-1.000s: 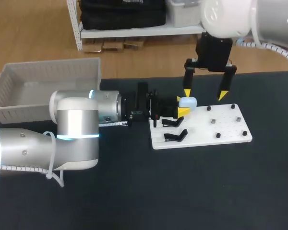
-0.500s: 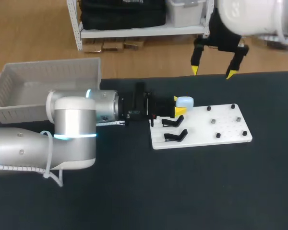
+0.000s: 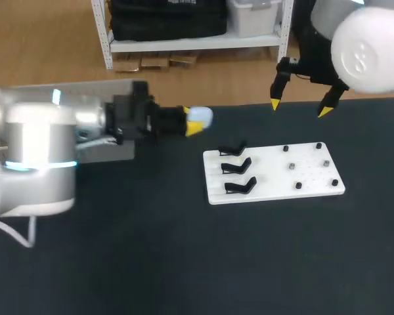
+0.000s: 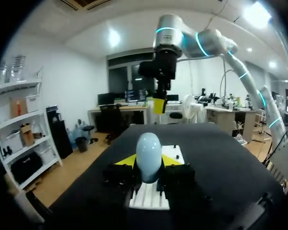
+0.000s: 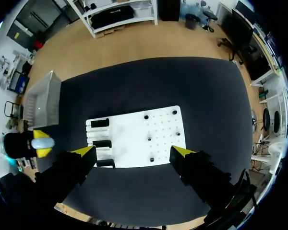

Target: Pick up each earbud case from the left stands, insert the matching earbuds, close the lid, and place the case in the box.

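— holding what, on the left?
— clamped with the left tool (image 3: 193,123) on the pale blue case (image 3: 199,117), a yellow tip on each side, raised off the counter (image 3: 184,262) and just beside the grey box (image 3: 85,85).
— and on the right?
— spread wide, gripping nothing: right tool (image 3: 301,109), hanging high by the far edge of the white board (image 3: 276,177), well apart from the case.
— lid shut?
— looks shut from the left wrist, but cannot make out a seam, so cannot say for sure. cannot tell about earbuds inside either.
— next, then?
— most likely the drop into the box. hold the squeeze firm: smooth and rounded, so apt to slip. carry across the near wall and stop over the open middle, not over the rim. lower down between the walls before letting go, then open slowly and lift straight up.
— risks?
— clipping the box wall with the arm. releasing too high and popping the lid on landing. best to leave the right side parked where it hangs, clear of the black stands (image 3: 238,167).
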Robot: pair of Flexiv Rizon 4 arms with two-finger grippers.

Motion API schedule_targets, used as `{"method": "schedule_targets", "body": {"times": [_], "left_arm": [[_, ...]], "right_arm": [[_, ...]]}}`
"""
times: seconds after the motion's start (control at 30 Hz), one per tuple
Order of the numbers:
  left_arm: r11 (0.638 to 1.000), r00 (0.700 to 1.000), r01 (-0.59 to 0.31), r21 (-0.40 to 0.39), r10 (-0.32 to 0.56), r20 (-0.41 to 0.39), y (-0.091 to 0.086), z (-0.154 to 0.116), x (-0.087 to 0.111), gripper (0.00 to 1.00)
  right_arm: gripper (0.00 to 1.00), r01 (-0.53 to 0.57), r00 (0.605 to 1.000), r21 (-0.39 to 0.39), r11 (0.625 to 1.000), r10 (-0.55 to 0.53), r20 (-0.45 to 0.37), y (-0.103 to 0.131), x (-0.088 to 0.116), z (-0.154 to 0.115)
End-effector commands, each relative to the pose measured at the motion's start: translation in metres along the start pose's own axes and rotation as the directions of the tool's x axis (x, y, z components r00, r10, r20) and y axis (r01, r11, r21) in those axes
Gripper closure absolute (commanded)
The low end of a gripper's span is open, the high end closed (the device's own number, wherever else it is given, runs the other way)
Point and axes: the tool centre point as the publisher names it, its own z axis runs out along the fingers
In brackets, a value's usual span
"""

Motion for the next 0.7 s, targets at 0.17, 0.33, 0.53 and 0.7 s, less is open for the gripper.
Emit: {"method": "schedule_targets", "body": {"times": [0.17, 0.33, 0.53, 0.7], "left_arm": [[0.926, 0.977, 0.041, -0.375, -0.115, -0.178, 0.039, -0.114, 0.006, 1.00], [0.861, 0.951, 0.123, -0.493, -0.245, -0.190, 0.082, -0.145, 0.032, 1.00], [0.795, 0.912, 0.158, -0.586, -0.345, -0.221, 0.123, -0.176, 0.066, 1.00], [0.775, 0.900, 0.167, -0.609, -0.372, -0.227, 0.146, -0.190, 0.086, 1.00]], "right_arm": [[0.00, -0.003, 0.995, 0.001, 1.000, 0.003, 0.098, -0.001, 0.005, 0.000], [0.00, -0.003, 0.995, 0.001, 1.000, 0.003, 0.098, -0.001, 0.005, 0.000], [0.00, -0.003, 0.995, 0.001, 1.000, 0.003, 0.098, -0.001, 0.005, 0.000], [0.00, -0.003, 0.995, 0.001, 1.000, 0.003, 0.098, -0.001, 0.005, 0.000]]}}
